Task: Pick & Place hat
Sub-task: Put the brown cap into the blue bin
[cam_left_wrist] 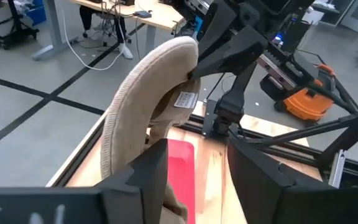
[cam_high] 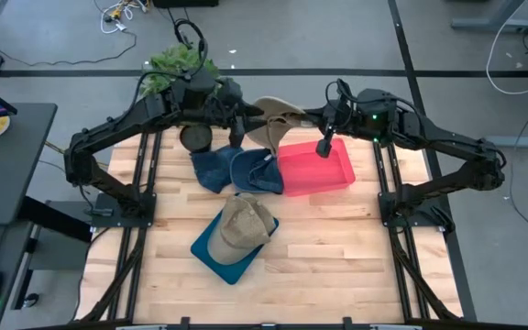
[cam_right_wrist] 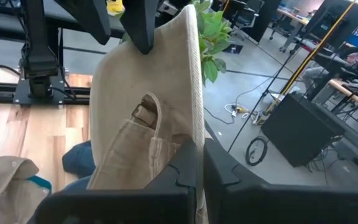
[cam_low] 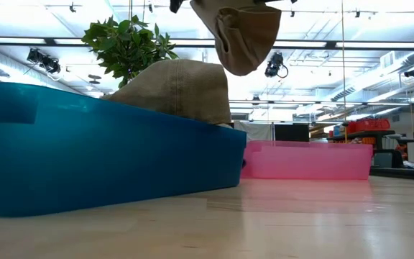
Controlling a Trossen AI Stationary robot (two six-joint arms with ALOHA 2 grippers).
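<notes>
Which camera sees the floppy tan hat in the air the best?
The right wrist view: the tan hat fills it, its inside strap visible. The left wrist view shows its brim edge-on, the low view only its hanging bottom, and the high view shows it small between both arms.

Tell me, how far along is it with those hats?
Looks done: one tan hat sits on the blue bin. In hand: a beige hat hangs in the air, pinched by the right gripper. Left: two denim hats lie on the table; the pink bin holds nothing.
</notes>
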